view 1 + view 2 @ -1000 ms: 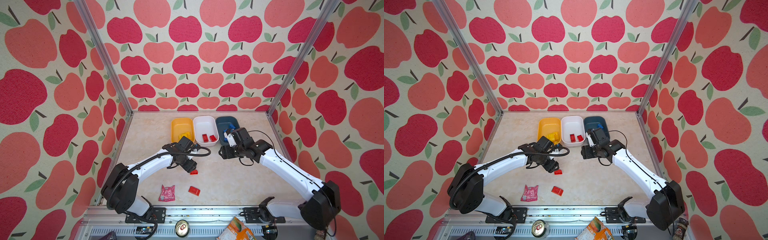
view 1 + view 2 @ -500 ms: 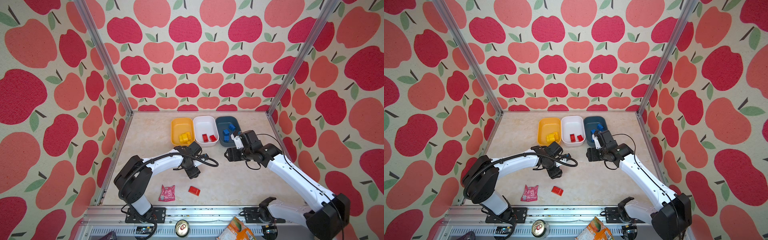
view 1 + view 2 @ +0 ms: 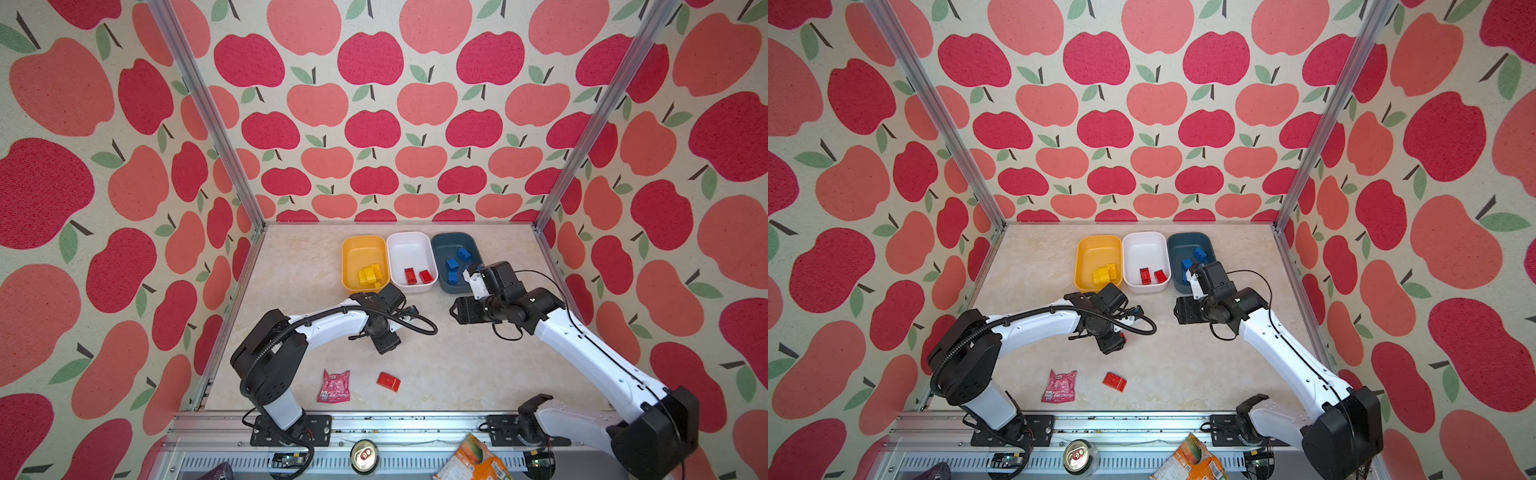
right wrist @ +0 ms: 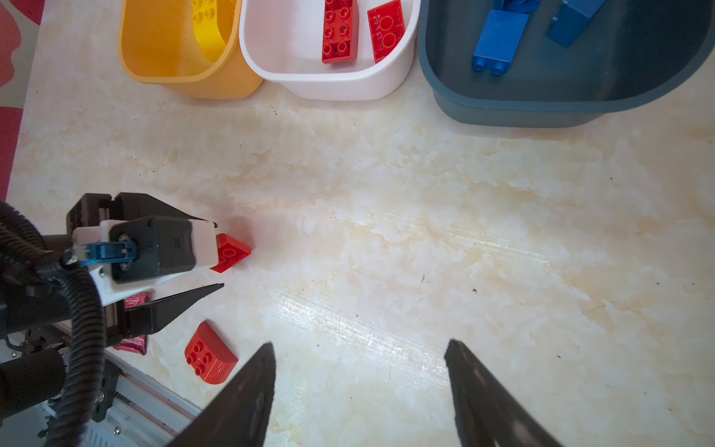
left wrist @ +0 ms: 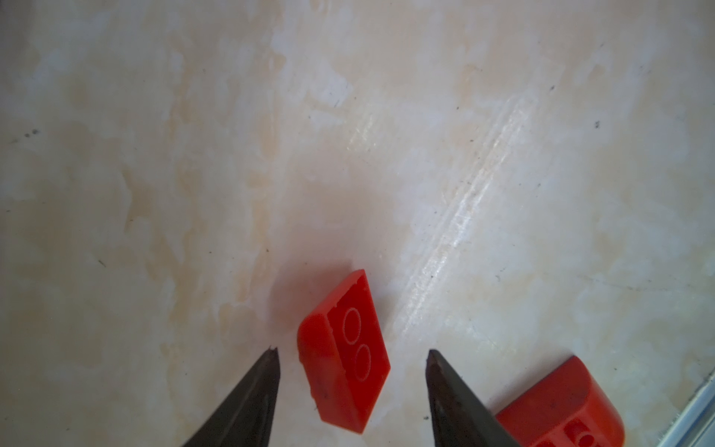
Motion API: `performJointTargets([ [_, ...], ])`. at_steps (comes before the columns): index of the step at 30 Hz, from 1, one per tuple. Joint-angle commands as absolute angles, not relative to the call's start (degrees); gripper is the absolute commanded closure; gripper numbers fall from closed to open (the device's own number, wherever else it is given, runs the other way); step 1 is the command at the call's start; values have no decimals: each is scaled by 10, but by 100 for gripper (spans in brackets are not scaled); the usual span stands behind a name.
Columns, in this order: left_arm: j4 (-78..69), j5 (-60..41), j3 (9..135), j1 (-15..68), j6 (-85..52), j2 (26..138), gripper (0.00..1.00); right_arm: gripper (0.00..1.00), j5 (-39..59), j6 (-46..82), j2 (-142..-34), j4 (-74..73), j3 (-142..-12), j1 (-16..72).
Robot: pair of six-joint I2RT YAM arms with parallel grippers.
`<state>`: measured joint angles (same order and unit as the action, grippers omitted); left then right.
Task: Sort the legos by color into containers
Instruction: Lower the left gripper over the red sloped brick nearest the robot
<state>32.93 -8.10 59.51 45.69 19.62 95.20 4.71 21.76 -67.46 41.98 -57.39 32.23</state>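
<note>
Mid-sort, nearly done by the look of it. Yellows [image 3: 370, 274] in the yellow tub [image 3: 363, 251], blues [image 3: 455, 264] in the blue-grey tub [image 3: 446, 248], a pair of reds [image 3: 417, 275] in the white tub [image 3: 409, 251] already. Only two more red ones loose on the worktop [image 3: 457, 365], plus a foil packet [image 3: 334, 386], not part of the job.

Step in hand, at a guess: grabbing a red. Left pincer [image 5: 352, 351] down low over the sloped red brick [image 5: 344, 360], jaws partly open, one on each side, a gap showing on both sides in the left wrist view, so nothing held yet. Brick a bit skewed to the jaws, mid-worktop, well short of the tubs. Rounded red brick [image 4: 211, 354] nearer the front edge, close to the packet.

Right pincer [image 4: 360, 343] wide open, empty, hovering in front of the blue-grey tub.

Next up, probably: squeeze shut on the sloped brick, lift, carry over to the white tub. Worth squaring up first, otherwise some risk of a skewed, sloped piece squirting out of the pinch. Then off for the rounded one.
</note>
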Motion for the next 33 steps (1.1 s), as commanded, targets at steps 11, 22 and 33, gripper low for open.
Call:
performJointTargets([
  [11,311,-72,599,459,186,986,41,28,63,231,-670,418,-563,314],
  [22,311,-83,589,459,170,983,56,28,67,236,-666,411,-557,309],
  [33,316,-80,593,459,160,974,78,28,67,238,-664,409,-556,307],
])
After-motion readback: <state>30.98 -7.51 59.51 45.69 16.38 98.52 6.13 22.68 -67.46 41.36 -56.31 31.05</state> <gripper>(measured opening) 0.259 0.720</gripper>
